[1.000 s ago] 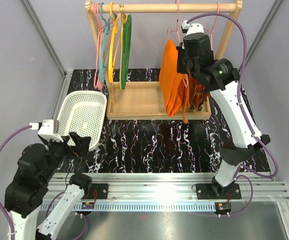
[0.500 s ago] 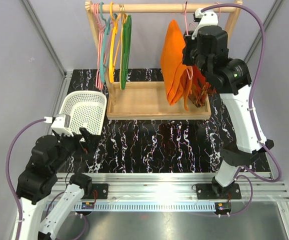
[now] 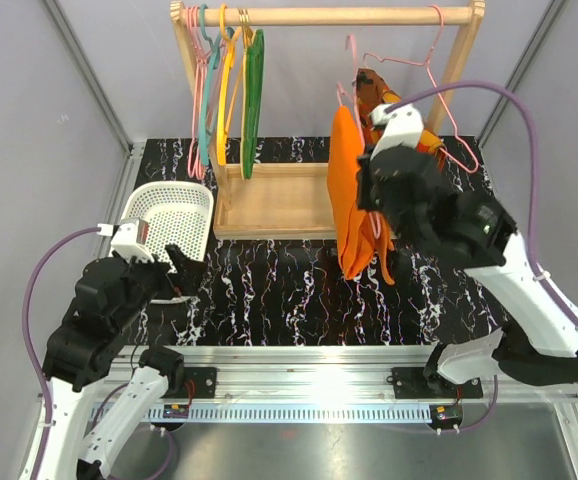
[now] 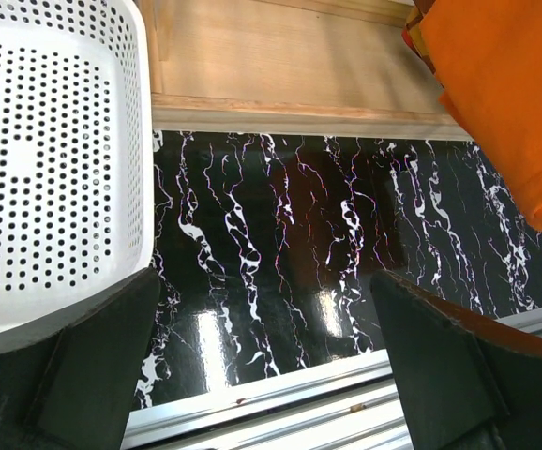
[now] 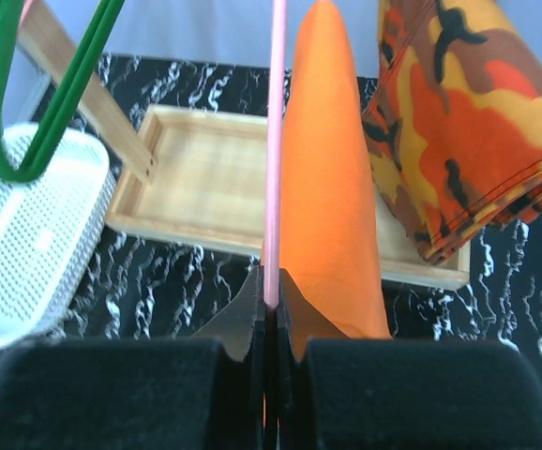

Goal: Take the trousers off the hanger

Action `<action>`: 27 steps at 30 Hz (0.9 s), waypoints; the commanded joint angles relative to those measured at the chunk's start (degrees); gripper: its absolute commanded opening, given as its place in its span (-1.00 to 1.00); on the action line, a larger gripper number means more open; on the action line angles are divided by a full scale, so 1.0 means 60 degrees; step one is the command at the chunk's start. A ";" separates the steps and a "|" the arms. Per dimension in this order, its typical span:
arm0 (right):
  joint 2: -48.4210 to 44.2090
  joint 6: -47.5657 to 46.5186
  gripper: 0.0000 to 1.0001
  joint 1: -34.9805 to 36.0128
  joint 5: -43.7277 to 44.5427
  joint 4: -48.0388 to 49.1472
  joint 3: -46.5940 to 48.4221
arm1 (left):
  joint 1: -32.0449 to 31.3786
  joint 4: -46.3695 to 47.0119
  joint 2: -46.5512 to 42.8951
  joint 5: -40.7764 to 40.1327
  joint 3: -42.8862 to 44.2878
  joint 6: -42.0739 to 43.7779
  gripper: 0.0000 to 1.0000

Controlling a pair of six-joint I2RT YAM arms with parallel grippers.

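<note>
Trousers (image 5: 332,206), plain orange, hang just right of the right pincer (image 5: 271,298) in its wrist view. Their long axis runs away from the fingertips, alongside the hanger (image 5: 274,141). This pincer is pinched tight on the hanger's pink wire. Further right hangs a camouflage garment (image 5: 459,122), close to the trousers. Off to the left are a green hanger (image 5: 60,98) and a white basket (image 5: 27,244), with a wooden tray (image 5: 205,178) ahead.

In the left wrist view, the left pincer (image 4: 262,366) gapes wide with nothing between its fingers, above the marbled table (image 4: 299,244). The trousers' lower corner shows ahead and to its right, well apart. The basket sits just to its left.

From above, the trousers drape down the hanger, long axis vertical, and the hook seems clear of the wooden rail (image 3: 339,15). We judge that the right arm, nearer, is holding the hanger, so the free left pincer must cross the table rightward to pull the cloth off. Bare table lies between them. The second pink hanger (image 3: 429,60), just behind, could snag.
</note>
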 commanded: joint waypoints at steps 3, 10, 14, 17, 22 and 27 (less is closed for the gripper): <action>-0.0372 0.0313 -1.00 0.2507 0.5097 0.2539 -0.0853 | -0.0102 0.0980 0.0055 0.0373 -0.0479 -0.0220 0.98; 0.0491 0.0927 -1.00 0.3944 0.6860 0.2436 -0.0782 | -0.0365 0.1318 0.0083 0.0869 -0.0523 0.0160 0.98; 0.0669 0.2083 -1.00 0.4004 0.6818 0.1619 -0.0693 | -0.0892 0.1610 0.0405 0.0594 -0.0436 0.0366 0.98; 0.0683 0.3182 -1.00 0.4004 0.6598 0.0887 -0.0796 | -0.1726 0.1772 0.0757 -0.0093 -0.0245 0.0279 0.98; 0.1384 0.4658 -1.00 0.3989 0.6393 -0.0562 -0.0285 | -0.4401 0.2153 0.1489 -0.3016 0.0150 -0.0058 0.98; 0.1359 0.6069 -1.00 0.3989 0.6320 -0.2091 -0.0121 | -0.7246 0.3524 0.1915 -0.5918 -0.0068 -0.0367 0.98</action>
